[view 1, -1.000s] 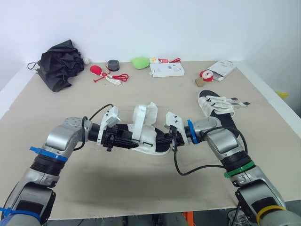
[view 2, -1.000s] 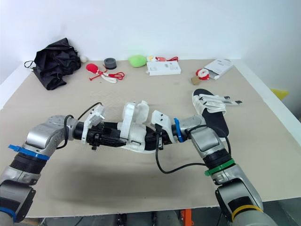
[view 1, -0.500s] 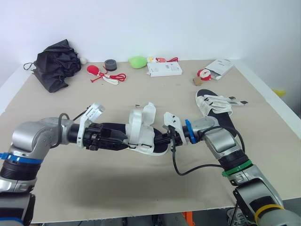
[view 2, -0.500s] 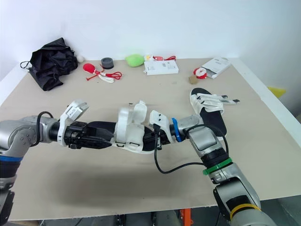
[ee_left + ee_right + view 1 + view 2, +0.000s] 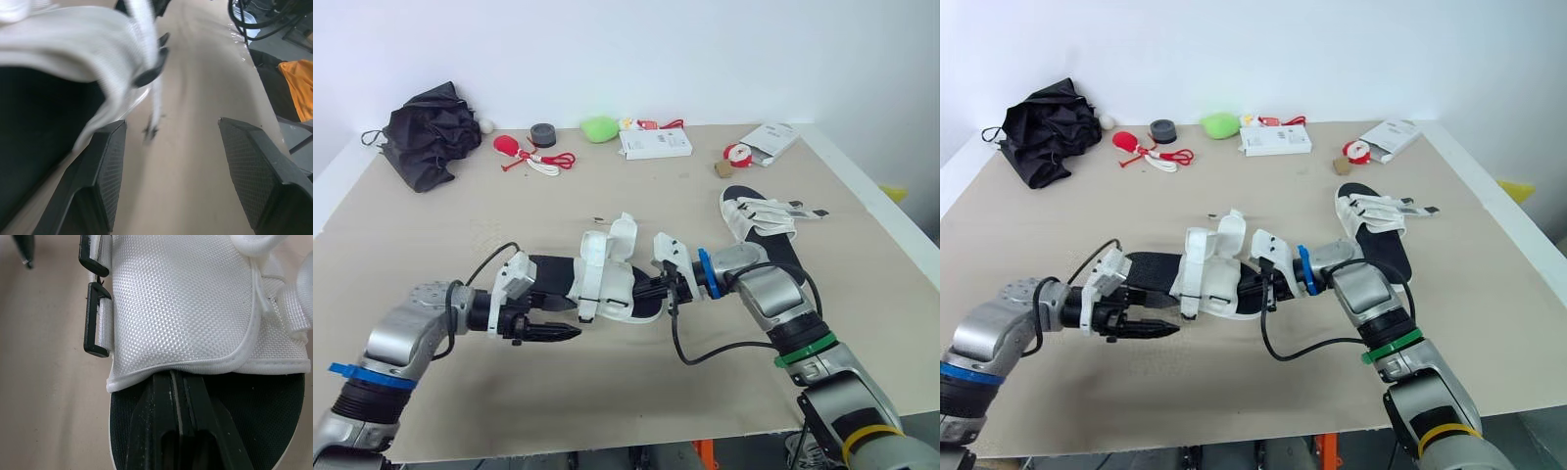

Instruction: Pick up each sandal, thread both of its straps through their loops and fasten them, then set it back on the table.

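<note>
Starting at the near edge: the left gripper [image 5: 570, 333] has been pulled back off the sandal [image 5: 607, 279] since half a second ago, when it was right up against the heel end. Now it's released, its fingers [image 5: 105, 166] are partly open with just bare table [image 5: 431, 245] seen between them, and it's parked just beside the sandal. The sandal is rested on the table around the middle. It has a black footbed and white woven straps, one flap is stuck up loose, and two black loops [image 5: 95, 333] are seen at the strap's edge. The right gripper [image 5: 173, 382] is clenched, fingers pressed together and tucked under the white flap. Whether anything is actually pinched can't be made out, since the tips are covered. Further right a second sandal [image 5: 762, 223] is laid flat, straps trailing sideways. Along the far edge a black bundle [image 5: 433, 127], a green blob [image 5: 602, 127] and a white box [image 5: 658, 144] are lined up.
</note>
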